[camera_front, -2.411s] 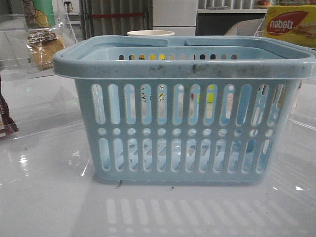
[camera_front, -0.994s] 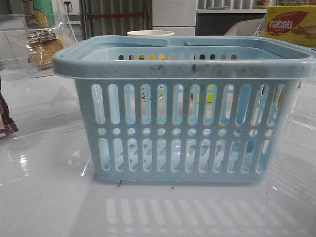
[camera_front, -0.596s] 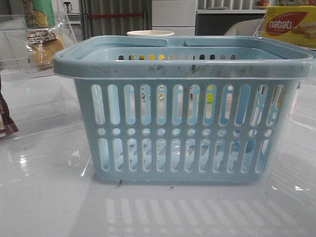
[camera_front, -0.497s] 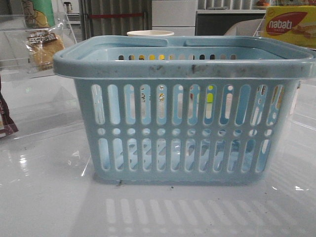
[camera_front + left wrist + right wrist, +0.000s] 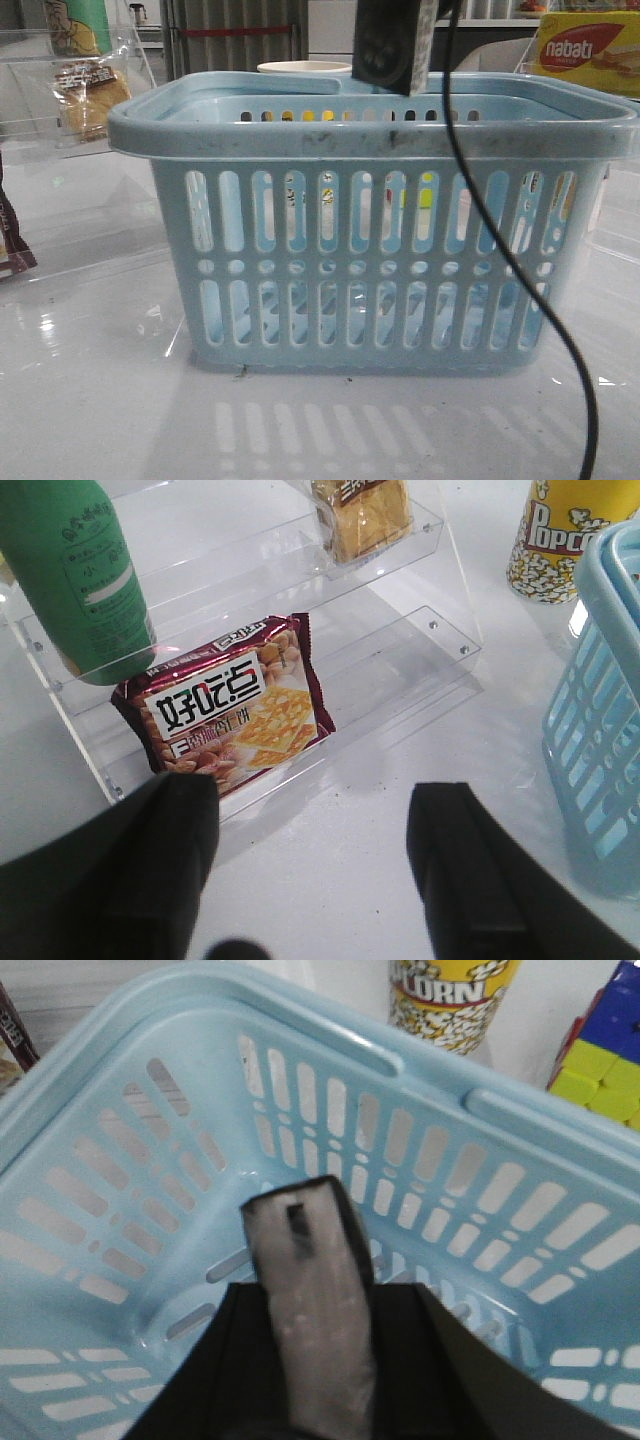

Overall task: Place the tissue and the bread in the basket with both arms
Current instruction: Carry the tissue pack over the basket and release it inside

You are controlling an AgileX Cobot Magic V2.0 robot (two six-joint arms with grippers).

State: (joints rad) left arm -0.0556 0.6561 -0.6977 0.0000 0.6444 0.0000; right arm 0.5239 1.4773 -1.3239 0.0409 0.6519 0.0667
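Tissue (image 5: 315,1310) clamped in right end effector (image 5: 310,1260), newly arrived above basket (image 5: 370,140); left end effector (image 5: 310,860) wide

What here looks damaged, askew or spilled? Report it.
Little stands out. The pale blue basket stands upright, but its front rim is scuffed with dark smudges. The peanut biscuit packet leans tilted on the clear acrylic shelf. Nothing looks spilled.
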